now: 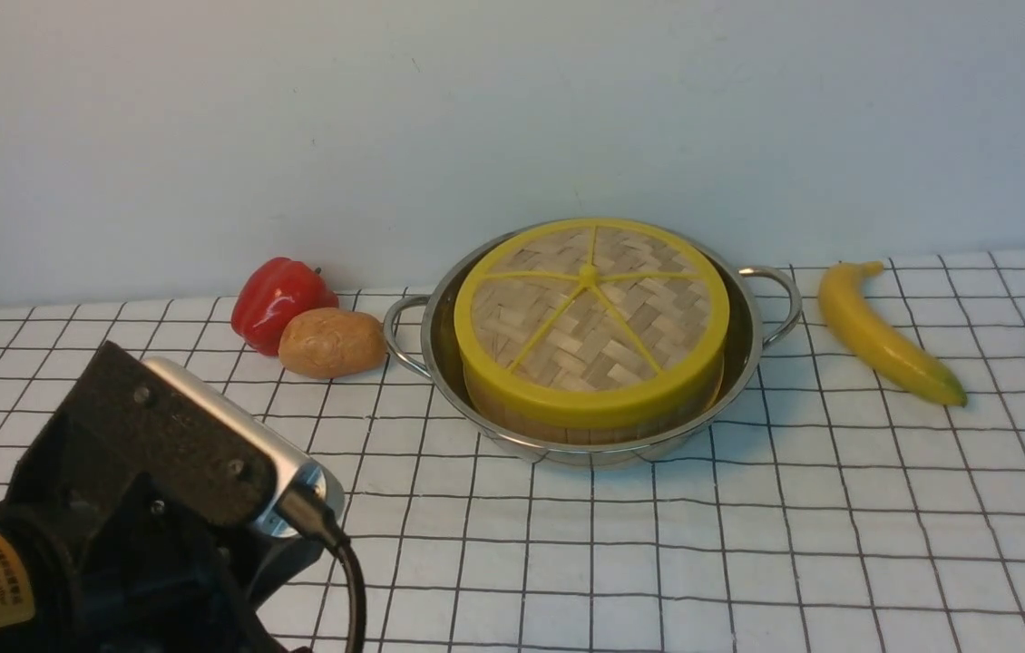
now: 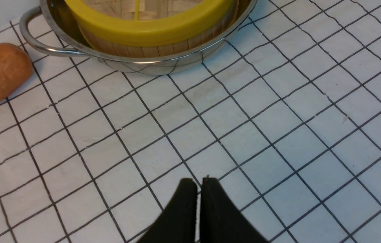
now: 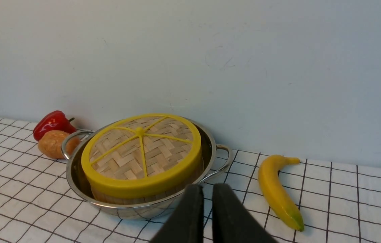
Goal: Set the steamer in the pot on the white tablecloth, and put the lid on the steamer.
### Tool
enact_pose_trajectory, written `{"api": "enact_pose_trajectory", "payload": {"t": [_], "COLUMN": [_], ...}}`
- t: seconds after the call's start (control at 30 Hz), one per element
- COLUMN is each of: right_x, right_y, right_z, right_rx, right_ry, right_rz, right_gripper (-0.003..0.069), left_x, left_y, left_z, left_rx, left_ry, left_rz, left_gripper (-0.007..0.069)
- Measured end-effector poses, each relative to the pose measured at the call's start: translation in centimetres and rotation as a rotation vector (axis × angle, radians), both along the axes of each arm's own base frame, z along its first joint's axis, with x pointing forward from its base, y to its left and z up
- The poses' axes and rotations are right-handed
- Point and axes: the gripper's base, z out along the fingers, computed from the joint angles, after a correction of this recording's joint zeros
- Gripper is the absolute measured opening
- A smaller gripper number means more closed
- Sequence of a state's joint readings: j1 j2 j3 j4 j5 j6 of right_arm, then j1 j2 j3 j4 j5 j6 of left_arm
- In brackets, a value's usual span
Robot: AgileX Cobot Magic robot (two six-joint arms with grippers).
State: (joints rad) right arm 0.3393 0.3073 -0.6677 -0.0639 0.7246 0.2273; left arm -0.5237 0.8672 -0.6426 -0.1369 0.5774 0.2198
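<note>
End effectors left [image 2: 199,182] and right [image 3: 208,189] closed, empty.

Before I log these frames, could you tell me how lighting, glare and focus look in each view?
Front view: even, soft light, faint shadows; the left arm's camera housing looms close and soft. Left wrist view: the pot wall mirrors the tablecloth grid; left gripper tips dark. Right wrist view: the lid is sharp; the right gripper blurs.
</note>
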Motion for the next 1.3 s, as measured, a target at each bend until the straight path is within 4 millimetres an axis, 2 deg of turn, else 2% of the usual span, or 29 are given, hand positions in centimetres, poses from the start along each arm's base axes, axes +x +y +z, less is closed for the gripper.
{"api": "enact_pose_trajectory", "payload": {"t": [0.23,0.37,0.57,0.63,0.67,0.7,0.83,0.97,1.13,1.3], "right_x": [0.0,0.0,0.0,0.0,0.0,0.0,0.0,0.0,0.0,0.0], "right_y": [0.0,0.0,0.1,0.1,0.1,0.1,0.1,0.1,0.1,0.1], "right_z": [0.0,0.0,0.0,0.0,0.0,0.0,0.0,0.0,0.0,0.0], "right_rx": [0.005,0.008,0.008,0.009,0.009,0.009,0.009,0.009,0.01,0.01], "right_ry": [0.002,0.003,0.003,0.003,0.003,0.003,0.003,0.003,0.002,0.001], "right_rz": [0.003,0.004,0.004,0.004,0.004,0.004,0.004,0.004,0.004,0.004], "right_gripper": [0.009,0.0102,0.0115,0.0119,0.0122,0.0125,0.0134,0.0144,0.0158,0.0168], "left_x": [-0.4,-1.4,-3.8,-4.5,-5.6,-6.1,-7.6,-8.4,-8.7,-8.7], "left_y": [0.9,2.9,6.5,7.2,8.0,8.5,9.2,9.4,9.5,9.5], "left_z": [0.7,0.6,-3.4,-5.0,-6.5,-7.6,-9.8,-10.2,-11.0,-11.0], "left_rx": [0.062,0.073,0.048,0.041,0.018,0.009,-0.028,-0.046,-0.024,-0.023], "left_ry": [-0.088,-0.217,-0.361,-0.379,-0.424,-0.431,-0.492,-0.557,-0.478,-0.477], "left_rz": [-0.009,0.057,0.271,0.333,0.416,0.469,0.586,0.639,0.653,0.652], "left_gripper": [0.0022,0.0022,0.0033,0.0033,0.004,0.0043,0.0043,0.0053,0.0063,0.0075]}}
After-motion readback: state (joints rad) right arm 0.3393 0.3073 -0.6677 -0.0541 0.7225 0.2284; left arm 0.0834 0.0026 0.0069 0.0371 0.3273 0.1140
